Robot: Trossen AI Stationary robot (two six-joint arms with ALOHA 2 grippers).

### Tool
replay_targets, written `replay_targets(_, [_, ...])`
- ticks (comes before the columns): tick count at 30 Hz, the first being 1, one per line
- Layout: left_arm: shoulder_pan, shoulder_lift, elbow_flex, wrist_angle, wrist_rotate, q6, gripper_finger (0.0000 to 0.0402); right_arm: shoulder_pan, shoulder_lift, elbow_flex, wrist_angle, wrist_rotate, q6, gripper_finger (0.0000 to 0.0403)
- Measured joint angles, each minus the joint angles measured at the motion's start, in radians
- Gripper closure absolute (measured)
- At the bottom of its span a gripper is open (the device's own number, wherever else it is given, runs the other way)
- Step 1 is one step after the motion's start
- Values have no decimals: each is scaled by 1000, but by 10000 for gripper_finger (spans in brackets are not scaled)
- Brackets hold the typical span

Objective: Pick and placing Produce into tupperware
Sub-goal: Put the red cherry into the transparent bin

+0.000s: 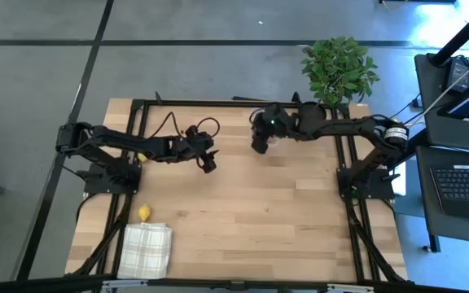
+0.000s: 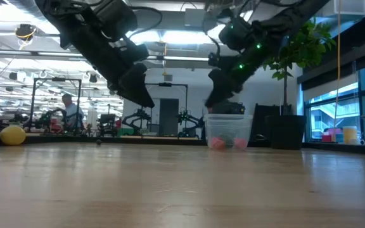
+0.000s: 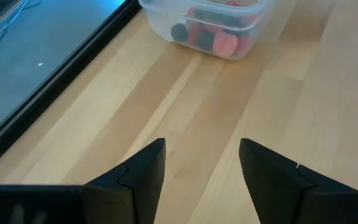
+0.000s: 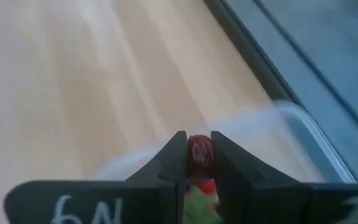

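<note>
Left wrist view: several red and dark pieces of produce (image 3: 213, 34) already inside the clear tupperware (image 3: 166, 22), resting on its floor; fingers of the left gripper (image 3: 202, 171) spread apart, nothing between them, only bare wooden table (image 3: 241, 106) beneath. Right wrist view: right gripper (image 4: 198, 163) pinching a small dark red berry (image 4: 200, 154) between its fingertips, hanging above the tupperware's rim (image 4: 303, 124), more red fruit glimpsed just below the jaws. High view: right gripper (image 1: 260, 140) near the far edge of the table, close to the potted plant (image 1: 338, 68); left gripper (image 1: 208, 162) well apart from it, toward the middle. A yellow lemon (image 1: 144, 212) lying near the front left, just beside the white checked cloth (image 1: 146, 248), not yet collected. Low view: pink-red pieces visible through the box's wall (image 2: 228, 123), lemon (image 2: 12, 134) far off at the side.

Judged progress: well along. Most small fruit boxed, one berry about to be released, lemon remaining; one other small yellow piece loose on the table near the left arm's base.
</note>
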Motion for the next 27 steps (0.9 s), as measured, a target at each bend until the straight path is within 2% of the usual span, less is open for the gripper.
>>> replay_targets(9, [16, 0, 0, 1, 22, -2, 202, -88, 0, 0, -84, -9, 161, 337])
replay_targets(22, [16, 0, 0, 1, 22, -3, 202, -94, 0, 0, -98, -9, 163, 334])
replay_targets(27, [16, 0, 0, 1, 22, -2, 202, -94, 0, 0, -98, -9, 163, 304])
